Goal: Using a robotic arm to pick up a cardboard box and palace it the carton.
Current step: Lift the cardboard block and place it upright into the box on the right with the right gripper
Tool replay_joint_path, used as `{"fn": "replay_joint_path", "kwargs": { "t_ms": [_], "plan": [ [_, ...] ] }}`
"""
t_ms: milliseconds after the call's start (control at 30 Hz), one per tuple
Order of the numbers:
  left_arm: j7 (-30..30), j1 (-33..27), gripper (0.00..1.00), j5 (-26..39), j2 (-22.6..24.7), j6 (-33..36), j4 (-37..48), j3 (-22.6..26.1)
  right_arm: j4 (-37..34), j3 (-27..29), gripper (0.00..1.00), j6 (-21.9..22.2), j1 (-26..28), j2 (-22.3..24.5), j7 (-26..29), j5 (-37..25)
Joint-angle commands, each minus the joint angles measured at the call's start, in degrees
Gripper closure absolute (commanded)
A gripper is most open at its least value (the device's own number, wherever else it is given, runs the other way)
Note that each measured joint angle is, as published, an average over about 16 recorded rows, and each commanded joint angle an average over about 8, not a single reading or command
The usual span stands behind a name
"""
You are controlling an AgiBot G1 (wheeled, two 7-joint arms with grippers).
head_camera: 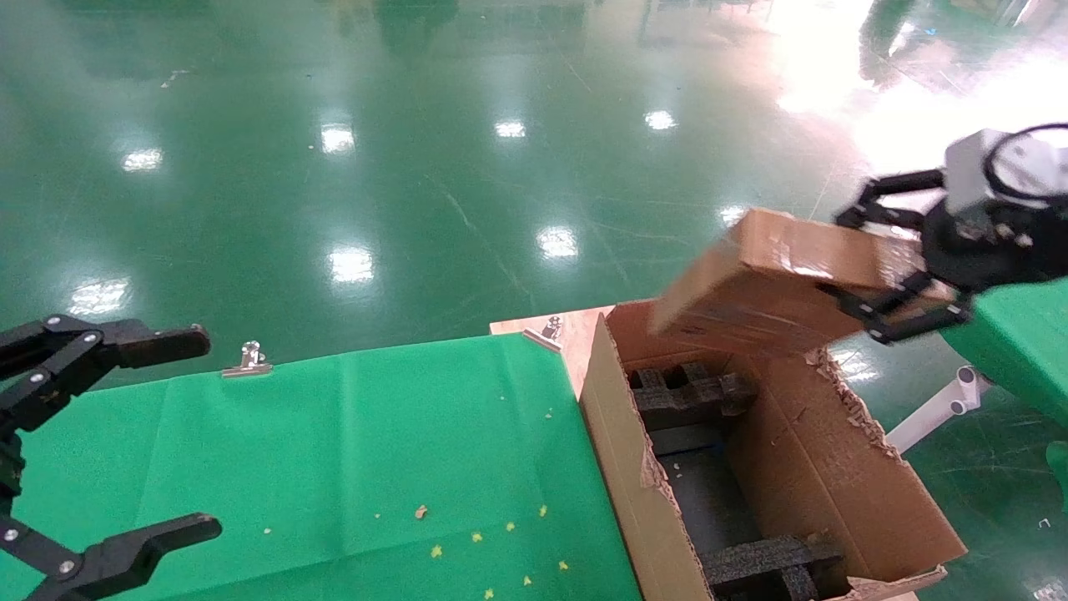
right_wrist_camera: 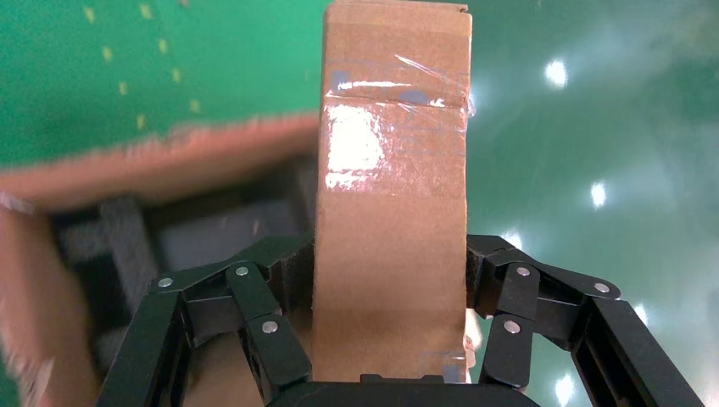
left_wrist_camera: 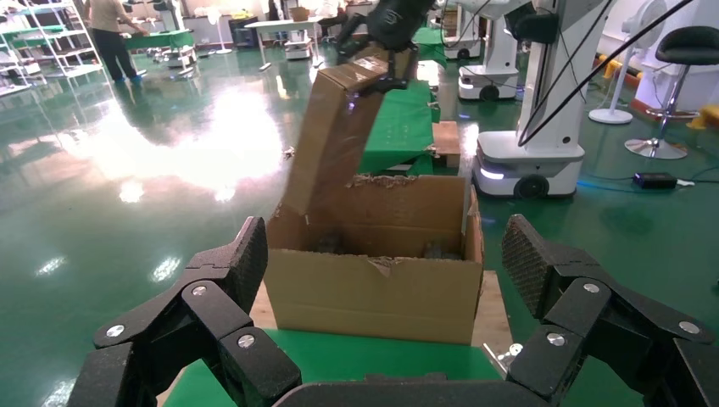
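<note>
Right pincer (head_camera: 897, 263) clamps the cardboard box (head_camera: 776, 284), tilted, above the carton (head_camera: 834, 467) far edge. Left pincer (head_camera: 179, 434) wide, parked over the green worktop (head_camera: 359, 451).

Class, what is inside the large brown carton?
Inside the large brown corrugated carton: black foam inserts at both ends, dark floor between. The small brown cardboard box, in the right tool, hides the far corner.
</note>
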Motion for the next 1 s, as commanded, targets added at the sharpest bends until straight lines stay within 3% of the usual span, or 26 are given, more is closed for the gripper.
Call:
{"fn": "replay_joint_path", "kwargs": {
  "t_ms": [33,267,567,800,1000],
  "plan": [
    [0.00,0.00,0.00,0.00,0.00,0.00,0.00,0.00,-0.56,-1.46,1.00,-0.02,1.36,1.53,-0.45,-1.21],
    [0.01,0.00,0.00,-0.01,-0.01,-0.01,0.00,0.02,-1.55,-7.01,1.00,-0.11,1.36,4.86,1.11,-1.01],
    [0.02,-0.01,0.00,-0.03,-0.02,-0.02,0.00,0.04,-5.87,-12.25,1.00,1.81,-3.53,6.70,7.01,5.83],
    [0.03,-0.01,0.00,-0.04,-0.02,-0.02,0.00,0.05,-8.15,-13.08,1.00,8.76,-8.91,7.94,11.49,10.09],
    [0.04,-0.02,0.00,-0.05,-0.03,-0.03,0.00,0.07,-4.96,-13.05,1.00,17.89,-14.39,10.80,17.87,17.03]
  ]
}}
